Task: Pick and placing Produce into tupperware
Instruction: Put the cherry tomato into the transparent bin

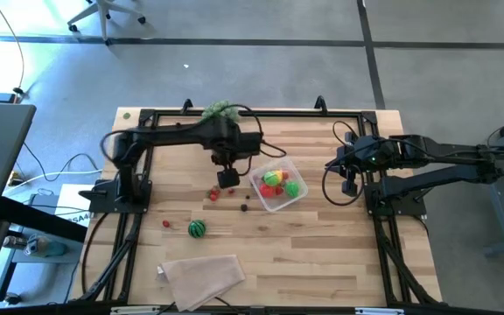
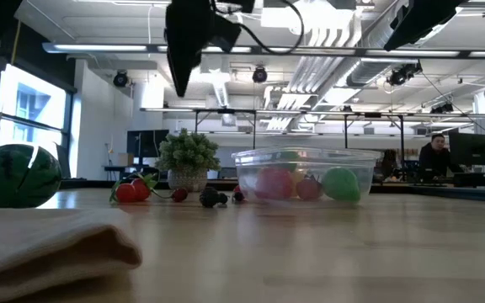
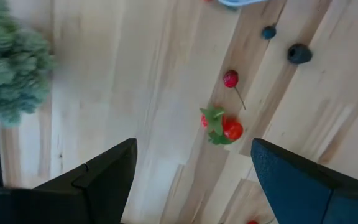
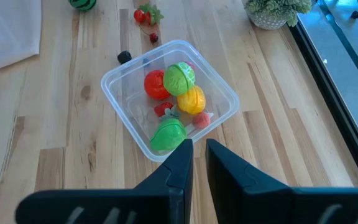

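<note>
Beige cloth (image 2: 49, 240) lies lower left on the wooden counter (image 2: 327, 252); left claw (image 1: 227, 178) released, right claw (image 4: 199, 155) clenched empty.

Watermelon ball (image 2: 13, 175) is cut off by the low view's edge. Tupperware (image 3: 240, 2) is cropped to a sliver in the left wrist view. Small dark pieces (image 1: 244, 207) on the bench are toy berries.

- Readable text, labels, brands, numbers, signs: only partly legible print on the white box beside the table.
- Tabletop (image 1: 322, 254): bare wood, no markings.
- Clear container (image 4: 224, 93): no label or print visible.
- Folded cloth (image 1: 201, 275): plain, unmarked.
</note>
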